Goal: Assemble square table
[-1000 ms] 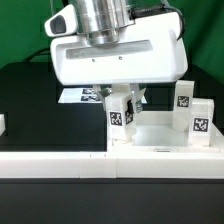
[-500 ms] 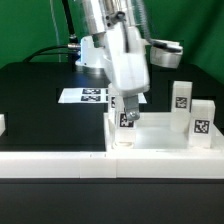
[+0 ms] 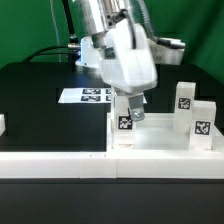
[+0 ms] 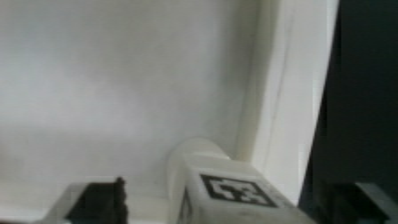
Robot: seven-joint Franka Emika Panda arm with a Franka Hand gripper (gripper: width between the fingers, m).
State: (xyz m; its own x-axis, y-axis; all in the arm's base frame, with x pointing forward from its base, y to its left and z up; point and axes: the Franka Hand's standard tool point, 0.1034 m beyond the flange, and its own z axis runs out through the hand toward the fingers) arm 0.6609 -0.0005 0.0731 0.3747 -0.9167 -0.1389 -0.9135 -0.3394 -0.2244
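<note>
End effector (image 3: 131, 108) grips leg (image 3: 126, 122); wrist view alone shows tabletop (image 4: 125, 80) close.

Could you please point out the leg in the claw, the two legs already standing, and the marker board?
Held leg (image 3: 125, 122), exterior view, its tag.
Standing legs (image 3: 183, 97), exterior view, rear leg's tag.
Marker board (image 3: 82, 96), exterior view, printed top.

The gripper (image 3: 131, 108) reaches down over a tagged white leg (image 3: 125, 128) standing upright at a near corner of the square table (image 3: 160, 146). Two more legs (image 3: 184, 97) (image 3: 202, 124) stand at the exterior view's right. The marker board (image 3: 84, 96) lies flat behind, and the long white low wall (image 3: 55, 163) runs along the front.
</note>
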